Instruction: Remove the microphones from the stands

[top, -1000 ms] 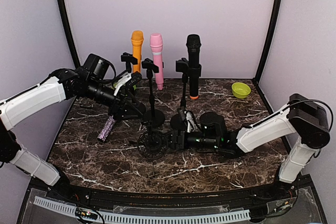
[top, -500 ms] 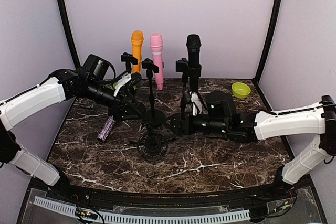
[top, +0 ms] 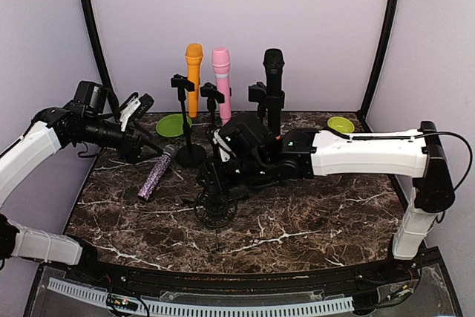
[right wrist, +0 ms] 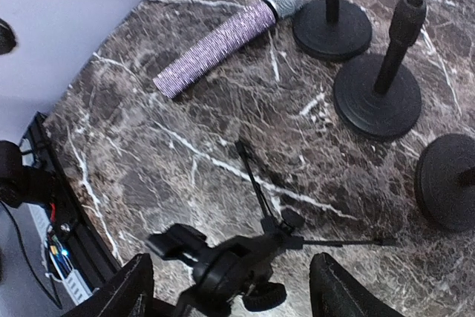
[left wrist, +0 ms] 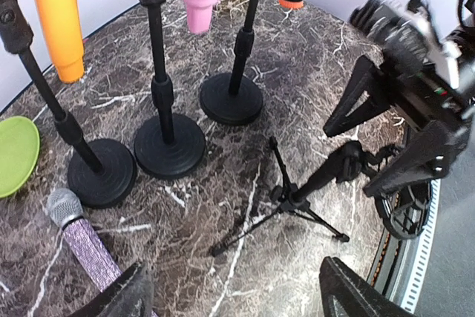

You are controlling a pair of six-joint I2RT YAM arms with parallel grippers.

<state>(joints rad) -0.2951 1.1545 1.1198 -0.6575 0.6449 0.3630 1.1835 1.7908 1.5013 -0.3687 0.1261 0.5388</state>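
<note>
Your right arm is swinging in from the right, and the right pincer (right wrist: 234, 280) is now hanging just above the tripod stand (top: 216, 206), jaws spread wide with nothing between them. Your left arm is pulling back, well left of that stand. Nearest you, the tripod stand is sitting on the desk (top: 326, 220), its clip looking empty. Left of it, the purple microphone (top: 154, 174) is lying flat on the desk, so that removal is looking done. Beyond and left of the stand, the left pincer (left wrist: 234, 291) is hovering, also spread open and holding nothing. Farthest behind the stand, the orange microphone (top: 194, 68), pink microphone (top: 221, 79) and black microphone (top: 274, 87) are sitting in their upright stands (top: 184, 120), so three are remaining if all count.
</note>
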